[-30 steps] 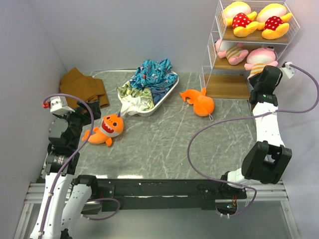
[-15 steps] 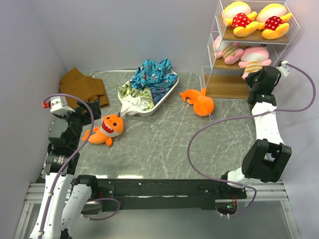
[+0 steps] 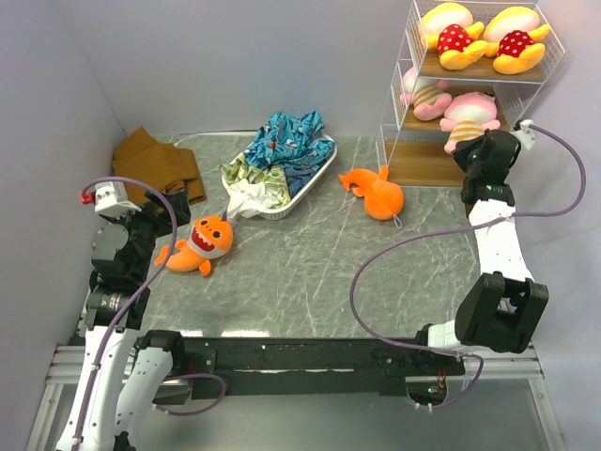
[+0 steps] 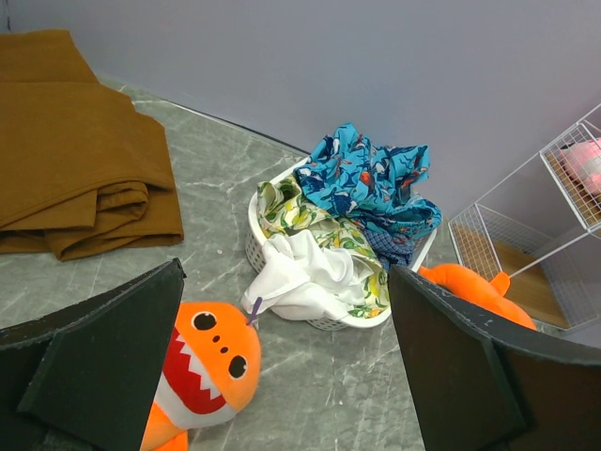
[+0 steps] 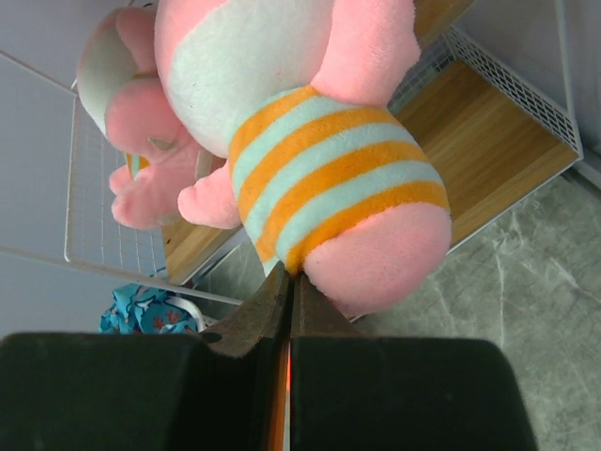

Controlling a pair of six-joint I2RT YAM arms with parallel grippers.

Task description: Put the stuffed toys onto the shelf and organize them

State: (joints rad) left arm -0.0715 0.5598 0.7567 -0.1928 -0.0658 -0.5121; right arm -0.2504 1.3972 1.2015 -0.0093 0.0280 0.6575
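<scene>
Right arm: rises from its base at the right of the bench [image 3: 310,272], with the wrist level with the middle board of the shelf [image 3: 390,94].
Right fingers [image 5: 258,319]: pressed together, pinching the bottom end of the held pink toy [image 5: 310,150] (a thin orange sliver shows in the seam between them).
Left arm: folded at the bench's left edge, wrist tipped toward the back.
Left fingers [image 4: 103,366]: spread wide with nothing clamped. The near shark [image 4: 211,362] lies low between them.
Shelf, top board: left yellow toy [image 3: 455,36] and right yellow toy [image 3: 515,38] lie side by side, both with red white-dotted bodies.
Shelf, middle board: the second pink toy [image 3: 424,94] lies at the left. The held pink toy is at the front right, and I cannot tell whether it rests on the wood.
White oval tray [image 3: 315,178]: sits mid-back on the bench, heaped with blue-patterned cloth [image 3: 286,141]. Floral and white cloth spills over its near rim.
Held pink toy, looks: pink plush, with a white belly banded in orange stripes and a stubby limb at the side.
Far shark [image 3: 376,193]: orange, on the bench just in front of the shelf.
Near shark, looks: orange, open red mouth, white teeth.
Brown folded cloth [image 3: 155,164]: back left corner.
</scene>
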